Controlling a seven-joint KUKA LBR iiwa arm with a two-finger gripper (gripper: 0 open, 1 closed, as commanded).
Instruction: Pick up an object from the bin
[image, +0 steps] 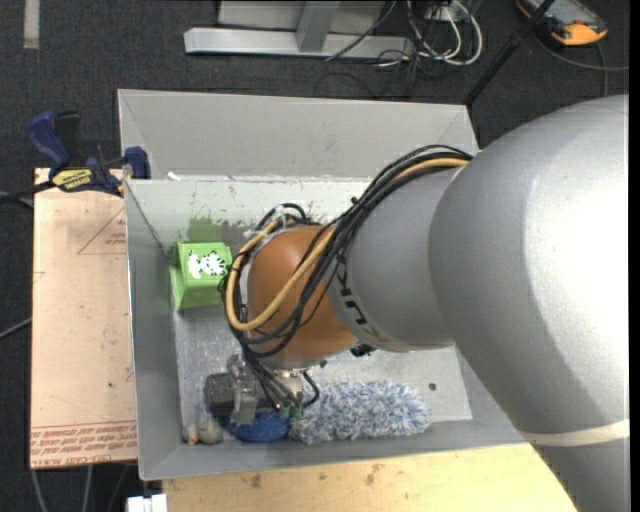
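The dark blue lump (258, 430) beside the fluffy duster (365, 412) lies right at the jaws, probably their target, though whether they stand open I cannot tell.

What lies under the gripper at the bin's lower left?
A dark blue thing pokes out below the gripper, beside a fluffy blue-white duster. The arm covers the rest.

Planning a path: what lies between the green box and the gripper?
Only bare bin floor separates green box from gripper, per the camera view.
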